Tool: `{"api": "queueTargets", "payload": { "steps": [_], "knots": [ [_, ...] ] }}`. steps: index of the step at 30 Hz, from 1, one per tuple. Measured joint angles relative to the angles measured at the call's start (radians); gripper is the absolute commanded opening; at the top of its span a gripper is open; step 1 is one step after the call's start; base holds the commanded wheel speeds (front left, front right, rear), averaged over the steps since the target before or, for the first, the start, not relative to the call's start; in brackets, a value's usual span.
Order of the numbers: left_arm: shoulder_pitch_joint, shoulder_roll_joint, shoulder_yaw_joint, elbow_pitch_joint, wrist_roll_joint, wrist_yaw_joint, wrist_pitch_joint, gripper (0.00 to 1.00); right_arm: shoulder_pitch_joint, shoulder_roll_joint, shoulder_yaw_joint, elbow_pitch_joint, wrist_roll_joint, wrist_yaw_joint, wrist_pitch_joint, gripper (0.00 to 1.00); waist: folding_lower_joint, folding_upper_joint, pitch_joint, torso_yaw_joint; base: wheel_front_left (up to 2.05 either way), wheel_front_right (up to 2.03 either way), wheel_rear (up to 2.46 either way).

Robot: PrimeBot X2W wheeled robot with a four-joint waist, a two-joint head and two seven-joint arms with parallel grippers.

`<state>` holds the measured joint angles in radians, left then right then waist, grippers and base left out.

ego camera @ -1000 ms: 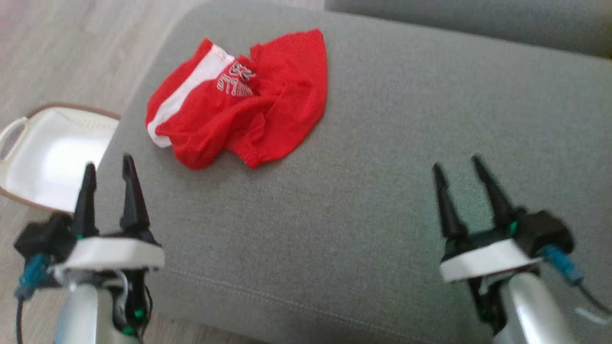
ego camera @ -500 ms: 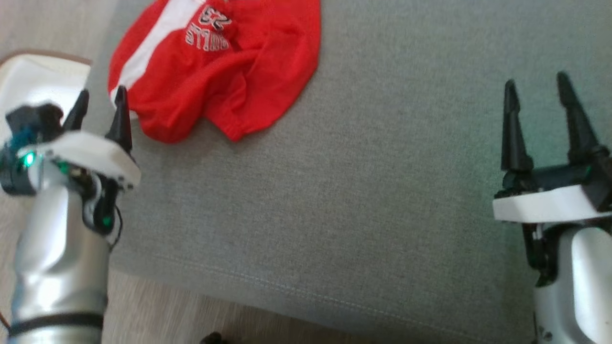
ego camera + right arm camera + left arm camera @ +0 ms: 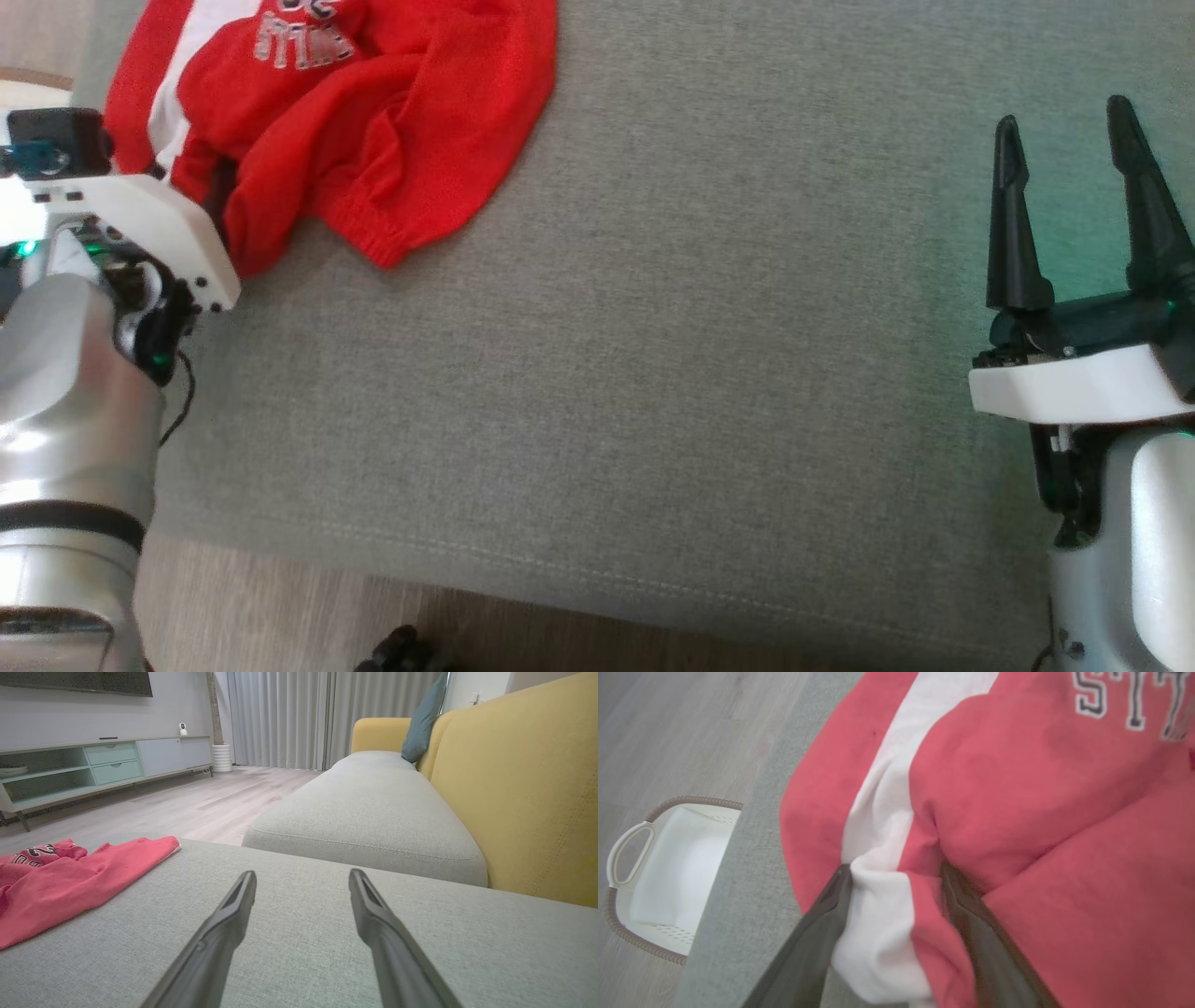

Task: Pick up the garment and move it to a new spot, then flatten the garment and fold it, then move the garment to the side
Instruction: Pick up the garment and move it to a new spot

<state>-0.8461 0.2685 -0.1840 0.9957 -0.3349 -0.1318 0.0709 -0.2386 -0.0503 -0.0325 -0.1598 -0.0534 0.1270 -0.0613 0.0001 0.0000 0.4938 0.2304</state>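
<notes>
A crumpled red garment [image 3: 373,112] with a white stripe and printed letters lies at the far left of the grey sofa cushion [image 3: 653,373]. My left gripper [image 3: 191,173] is open, its fingers pushed into the garment's near left edge. In the left wrist view the gripper [image 3: 896,872] straddles a fold of white and red cloth [image 3: 1017,812], one finger on each side. My right gripper [image 3: 1064,112] hovers open over bare cushion at the right, far from the garment. The right wrist view has its fingers [image 3: 302,872] spread above the cushion, the garment [image 3: 70,882] off to the left.
A white basket [image 3: 668,868] with a brown rim sits on the wood floor just left of the cushion. A second grey seat [image 3: 373,812] and the yellow sofa back [image 3: 514,788] lie beyond the right gripper. The cushion's front edge [image 3: 560,569] runs along the bottom.
The head camera has dipped and shifted. My left gripper has moved forward from short of the garment into its near edge, with cloth now between the fingers. The right gripper stays open.
</notes>
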Motion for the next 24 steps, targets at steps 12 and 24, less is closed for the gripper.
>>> {"api": "queueTargets", "payload": {
  "steps": [12, 24],
  "knots": [
    [-0.025, 0.050, -0.036, 0.053, -0.034, 0.000, -0.232, 0.00, 0.000, 0.000, -0.004, 0.058, 0.048, 0.000, -0.044, 1.00, -0.0001, 0.0000, -0.072, -0.039, 0.00, 0.00, 0.00],
    [-0.026, 0.048, -0.106, -0.232, 0.030, 0.003, -0.312, 0.00, 0.005, 0.000, -0.004, 0.177, 0.151, 0.000, -0.134, 1.00, -0.0002, 0.0000, -0.225, -0.109, 0.00, 0.00, 0.00]
  ]
}}
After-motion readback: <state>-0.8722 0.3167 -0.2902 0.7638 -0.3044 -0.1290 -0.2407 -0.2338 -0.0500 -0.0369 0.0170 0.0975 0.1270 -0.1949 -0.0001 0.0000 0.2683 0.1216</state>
